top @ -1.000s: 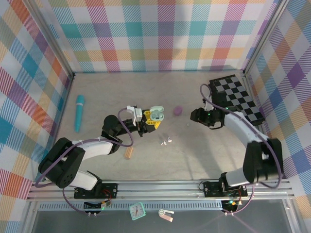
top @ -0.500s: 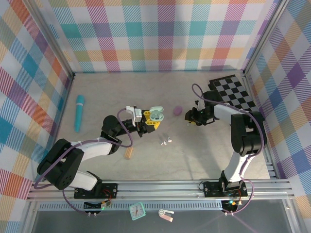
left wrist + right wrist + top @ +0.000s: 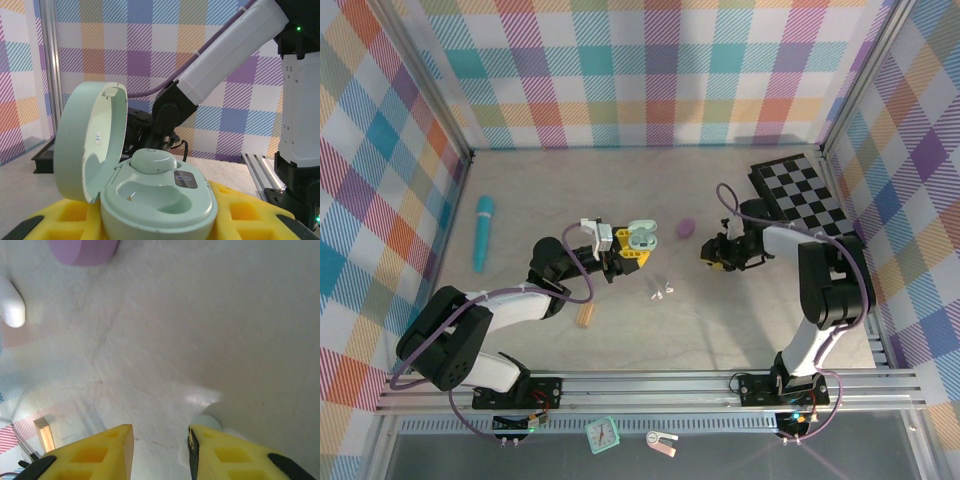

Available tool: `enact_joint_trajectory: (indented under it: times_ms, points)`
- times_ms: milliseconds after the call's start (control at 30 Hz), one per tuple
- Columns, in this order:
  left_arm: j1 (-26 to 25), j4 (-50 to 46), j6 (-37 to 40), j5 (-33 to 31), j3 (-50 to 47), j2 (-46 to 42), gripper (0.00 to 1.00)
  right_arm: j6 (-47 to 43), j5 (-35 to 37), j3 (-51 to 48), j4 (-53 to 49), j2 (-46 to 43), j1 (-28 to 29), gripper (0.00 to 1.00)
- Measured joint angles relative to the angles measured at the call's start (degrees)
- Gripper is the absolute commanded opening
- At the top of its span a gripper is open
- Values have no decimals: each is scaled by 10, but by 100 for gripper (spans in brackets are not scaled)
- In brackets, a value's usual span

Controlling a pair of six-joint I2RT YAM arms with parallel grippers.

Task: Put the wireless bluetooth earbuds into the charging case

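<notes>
Left hand (image 3: 632,243) is closed on the pale green case (image 3: 160,200). It pinches the bottom half between its yellow fingers. The lid (image 3: 90,140) is tipped up and open. One green bud (image 3: 152,160) sits in the far cup, and the near cup (image 3: 150,192) is empty.

Right hand (image 3: 160,432) hangs low over the counter (image 3: 210,330), at about 4 o'clock from the case. Its fingers are apart and grip nothing. A second green bud (image 3: 201,424) lies on the counter. It touches the inside of one finger, but it is not between the two.

That bud is tiny and looks very light. It is hard, smooth and round, so I think it will be slippery. A push from one side may make it skid away, and a hard squeeze may make it pop out. The best place to hold it looks like its fat round middle, with one finger on each side and a soft squeeze (the hand would need to line up over it first).

Two white buds (image 3: 662,291) lie at 5 o'clock from the case. A purple pebble shape (image 3: 686,228) sits at 3 o'clock.

The case has a small dark patch (image 3: 184,177) on its front. A little white sticker (image 3: 98,135) is inside the lid. The marks on both are too small to read, and I can see no brand name.
</notes>
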Motion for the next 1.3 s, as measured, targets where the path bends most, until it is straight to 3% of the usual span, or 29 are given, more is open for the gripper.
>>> enact_joint_trajectory:
  times_ms: [200,467,900,1300]
  points:
    - [0,0,0,0,0,0,31,-11,23,-18,-37,-64,2,41]
    - [0,0,0,0,0,0,31,19,120,-31,-55,-112,26,41]
    - [0,0,0,0,0,0,31,130,99,-64,7,-63,46,44]
    - [0,-1,10,0,-3,-4,31,147,112,-31,14,-28,46,44]
